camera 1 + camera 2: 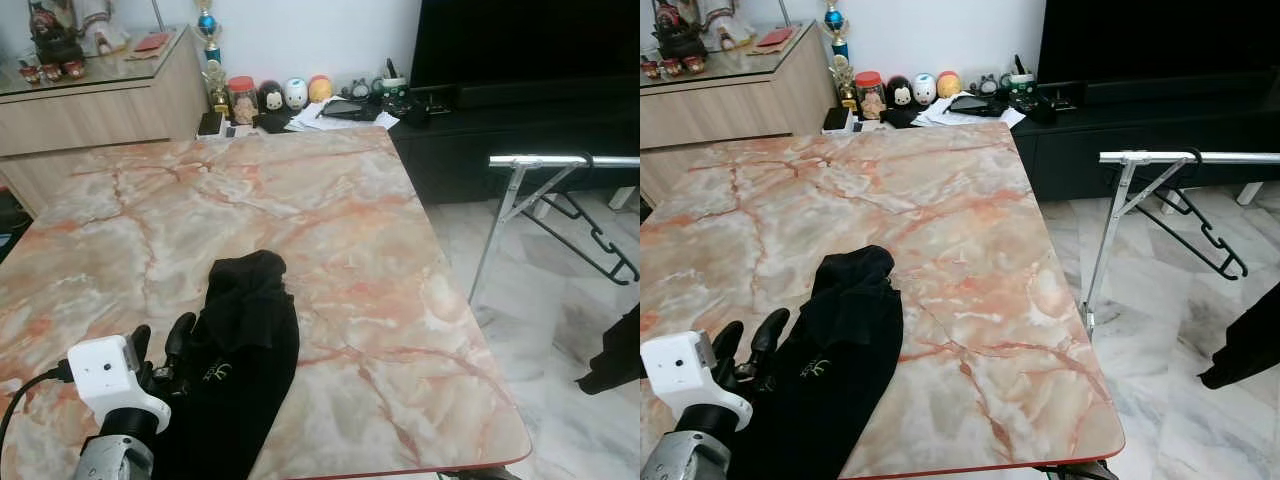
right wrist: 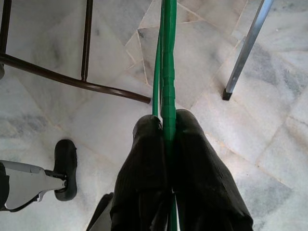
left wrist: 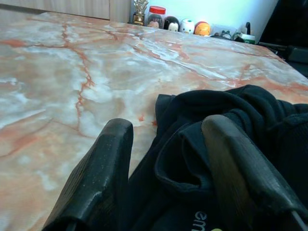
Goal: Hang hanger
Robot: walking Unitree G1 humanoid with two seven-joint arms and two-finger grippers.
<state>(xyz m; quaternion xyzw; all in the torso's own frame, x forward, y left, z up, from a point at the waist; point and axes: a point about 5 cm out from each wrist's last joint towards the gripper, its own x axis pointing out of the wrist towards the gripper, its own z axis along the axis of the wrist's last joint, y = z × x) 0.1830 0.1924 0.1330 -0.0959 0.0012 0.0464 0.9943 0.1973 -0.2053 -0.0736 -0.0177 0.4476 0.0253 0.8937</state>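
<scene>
A black garment (image 1: 240,350) lies crumpled on the marble table (image 1: 330,220), near its front edge. My left gripper (image 1: 162,332) rests low at the garment's left side. It is open, and in the left wrist view a fold of the black cloth (image 3: 192,144) lies between its fingers (image 3: 103,168). In the right wrist view my right gripper (image 2: 167,122) is shut on a thin green hanger (image 2: 168,62), held over the tiled floor. A silver rack bar (image 1: 560,160) stands right of the table, with a black hanger (image 1: 595,235) hooked on it.
Small jars and figurines (image 1: 290,95) line the table's far edge. A wooden sideboard (image 1: 100,110) stands at the back left and a dark TV cabinet (image 1: 500,130) at the back right. A dark cloth (image 1: 615,355) hangs at the right edge. A dark metal frame (image 2: 72,79) and the rack leg (image 2: 245,48) stand on the floor.
</scene>
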